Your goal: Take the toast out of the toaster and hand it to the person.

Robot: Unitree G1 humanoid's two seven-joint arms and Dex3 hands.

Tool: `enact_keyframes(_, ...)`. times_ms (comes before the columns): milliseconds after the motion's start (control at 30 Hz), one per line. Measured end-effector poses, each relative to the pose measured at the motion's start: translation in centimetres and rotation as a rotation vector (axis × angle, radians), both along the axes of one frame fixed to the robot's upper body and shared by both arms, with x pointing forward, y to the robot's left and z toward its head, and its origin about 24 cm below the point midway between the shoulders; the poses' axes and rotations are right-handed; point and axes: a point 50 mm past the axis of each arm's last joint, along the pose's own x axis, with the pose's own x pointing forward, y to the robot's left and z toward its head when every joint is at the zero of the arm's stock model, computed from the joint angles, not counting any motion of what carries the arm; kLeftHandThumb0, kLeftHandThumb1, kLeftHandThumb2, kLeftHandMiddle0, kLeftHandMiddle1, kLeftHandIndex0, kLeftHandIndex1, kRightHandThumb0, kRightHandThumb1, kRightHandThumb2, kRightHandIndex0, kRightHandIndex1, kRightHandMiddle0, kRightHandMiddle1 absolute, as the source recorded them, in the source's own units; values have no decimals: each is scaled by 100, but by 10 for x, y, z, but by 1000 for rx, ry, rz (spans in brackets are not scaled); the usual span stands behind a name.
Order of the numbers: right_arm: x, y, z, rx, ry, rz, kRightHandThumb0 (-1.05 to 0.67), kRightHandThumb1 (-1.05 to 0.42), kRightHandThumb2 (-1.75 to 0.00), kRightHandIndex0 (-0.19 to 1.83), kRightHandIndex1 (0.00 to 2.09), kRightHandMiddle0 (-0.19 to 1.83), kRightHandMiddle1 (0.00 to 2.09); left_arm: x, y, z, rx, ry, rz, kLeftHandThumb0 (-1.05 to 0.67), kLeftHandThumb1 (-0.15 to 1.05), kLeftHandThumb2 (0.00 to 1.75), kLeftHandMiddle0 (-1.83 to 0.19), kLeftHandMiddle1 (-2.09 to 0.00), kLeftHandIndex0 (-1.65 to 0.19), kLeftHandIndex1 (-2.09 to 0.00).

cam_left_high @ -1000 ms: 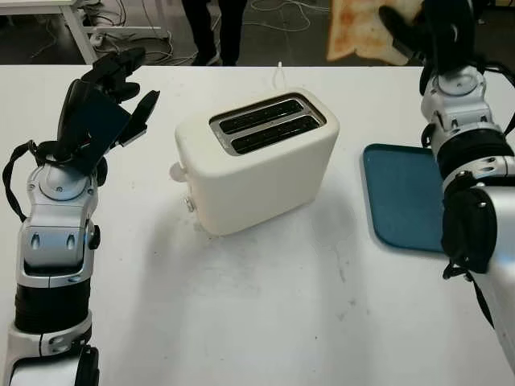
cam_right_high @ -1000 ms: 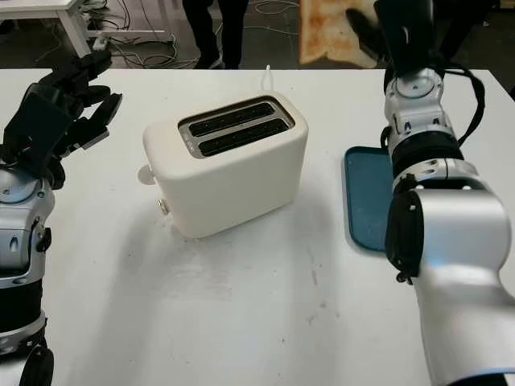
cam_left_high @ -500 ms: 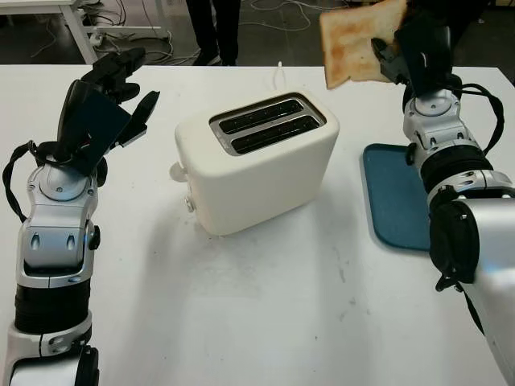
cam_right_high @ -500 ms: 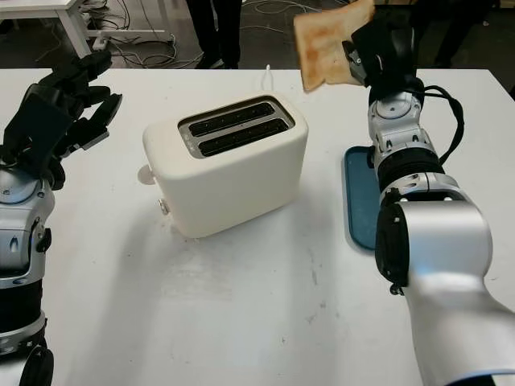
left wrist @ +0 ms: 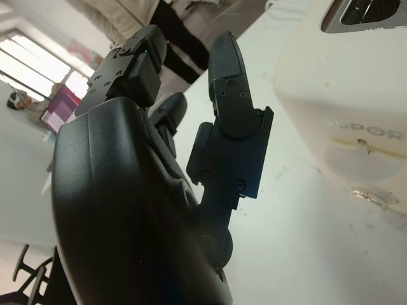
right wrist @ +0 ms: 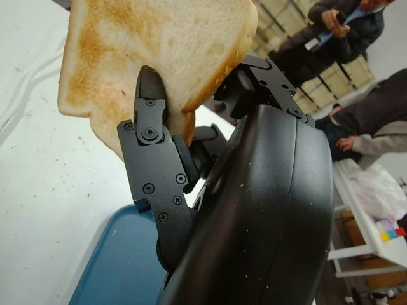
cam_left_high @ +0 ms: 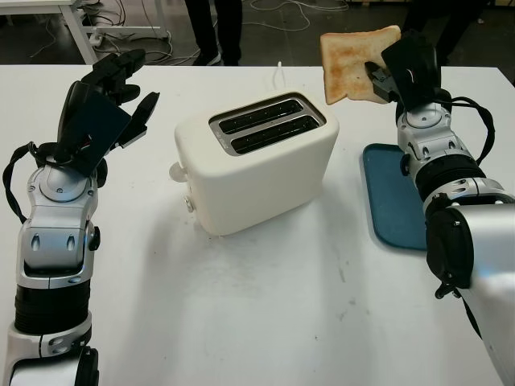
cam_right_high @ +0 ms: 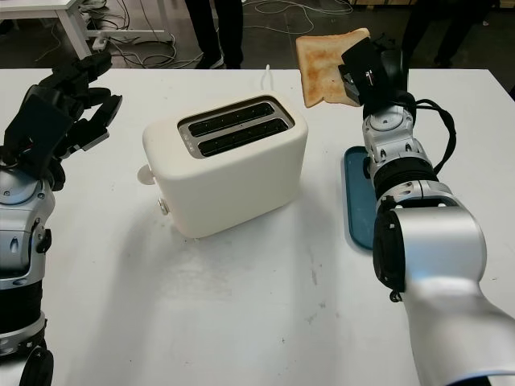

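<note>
The browned square slice of toast (cam_left_high: 352,63) sits upper right of the frame, pinched by the right hand (cam_left_high: 400,72) to the right of the cream two-slot toaster (cam_left_high: 256,161), likely raised clear for handover. The left hand (cam_left_high: 109,104), open at upper left, holds nothing.

person (cam_left_high: 214,24) cropped at top edge
</note>
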Motion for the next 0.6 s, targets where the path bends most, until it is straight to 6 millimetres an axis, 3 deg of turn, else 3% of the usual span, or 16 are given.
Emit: enact_keyframes(600, 0, -2, 0, 37, -4, -12, -20, -92, -38, 73, 175, 36, 175, 0, 0, 0, -2, 2, 0, -44, 92, 47, 0, -83, -29, -16)
